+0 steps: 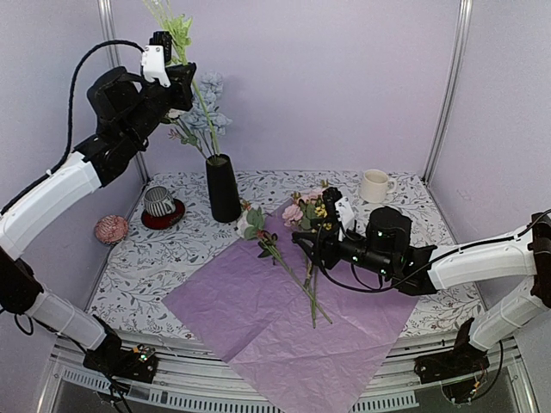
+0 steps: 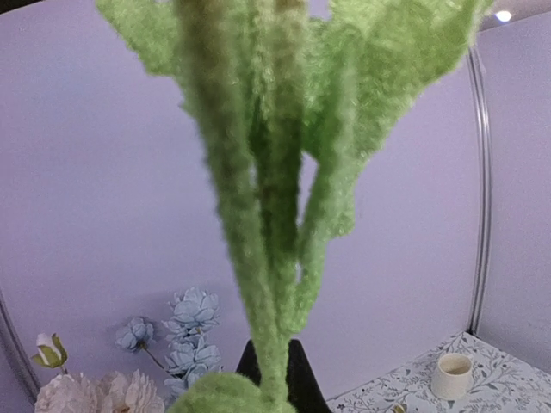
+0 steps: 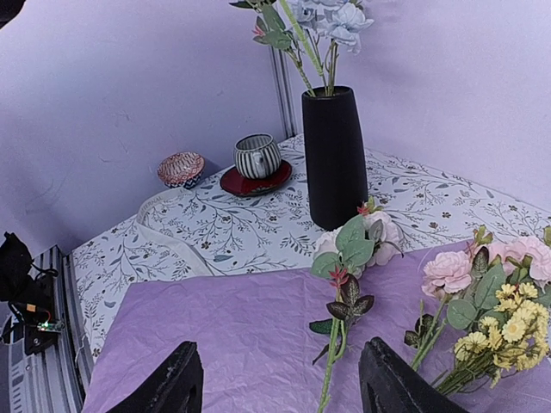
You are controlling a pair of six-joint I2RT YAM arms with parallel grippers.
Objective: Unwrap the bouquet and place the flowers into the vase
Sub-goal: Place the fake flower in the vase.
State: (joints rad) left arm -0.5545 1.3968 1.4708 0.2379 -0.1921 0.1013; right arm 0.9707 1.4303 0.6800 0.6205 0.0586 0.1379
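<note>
**Green sprig held at the vase, loose blooms on the paper**

The vase (image 1: 224, 191) stands upright on the floral tablecloth (image 1: 155, 258), toward the back of the table, with pale blue flowers (image 1: 205, 110) standing in it. A green sprig (image 1: 179, 30) slants up and left from the vase mouth. The left gripper (image 1: 172, 53), high above the vase, is clamped tight on the upper part of the sprig. In the left wrist view its fuzzy leaves fill the upper middle of the frame.

In front and to the right of the vase, the lilac tissue sheet (image 1: 258, 318) lies spread flat. On it, just beside the vase's foot, lies a white bloom (image 1: 250, 225) with green leaves. Farther right of the vase lie the pink and yellow blooms (image 1: 308, 206), their stems trailing toward the near edge. The right gripper (image 1: 312, 231) hovers low over this part of the sheet. Its fingers (image 3: 172, 387) are spread wide with nothing between them.

Just left of the vase a striped cup (image 1: 159, 200) sits on a red saucer (image 1: 164, 219), and a pink patterned bowl (image 1: 112, 229) lies farther left. Well to the vase's right is a cream mug (image 1: 375, 185).
</note>
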